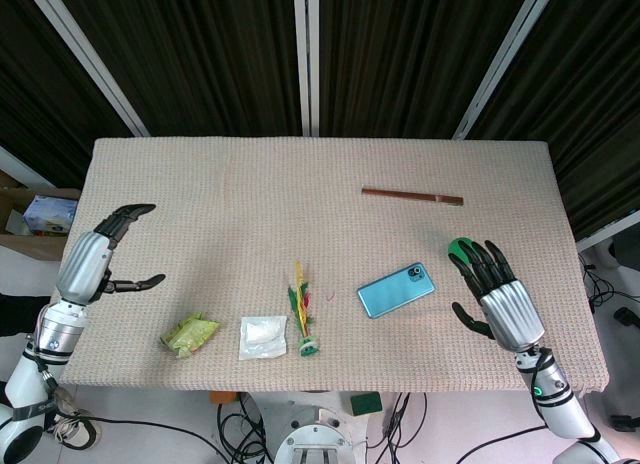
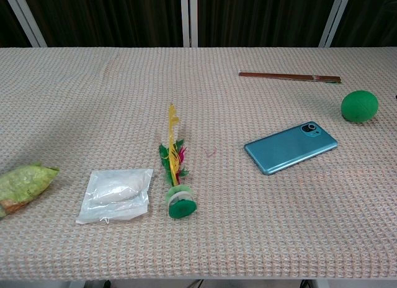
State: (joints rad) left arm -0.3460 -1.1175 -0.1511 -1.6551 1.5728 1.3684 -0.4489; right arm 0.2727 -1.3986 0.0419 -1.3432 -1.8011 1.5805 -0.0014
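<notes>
The right hand (image 1: 495,296) is spread wide, fingertips over the ball (image 2: 359,105); the left hand (image 1: 100,254) hangs open.

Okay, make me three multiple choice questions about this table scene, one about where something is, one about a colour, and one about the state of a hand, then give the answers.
1. What lies nearest the right hand?
A. the green ball
B. the white packet
C. the green snack bag

2. What colour is the phone?
A. red
B. blue-teal
C. white

3. How is the left hand?
A. gripping the shuttlecock
B. pressing on the phone
C. holding nothing, fingers apart

Answers:
1. A, in the head view the ball sits right at the hand's fingertips, partly hidden by them.
2. B, both views show a blue-teal back with the camera block facing up.
3. C, the head view shows it at the table's left edge, thumb and fingers spread, nothing between them; the shuttlecock lies apart, mid-table.
</notes>
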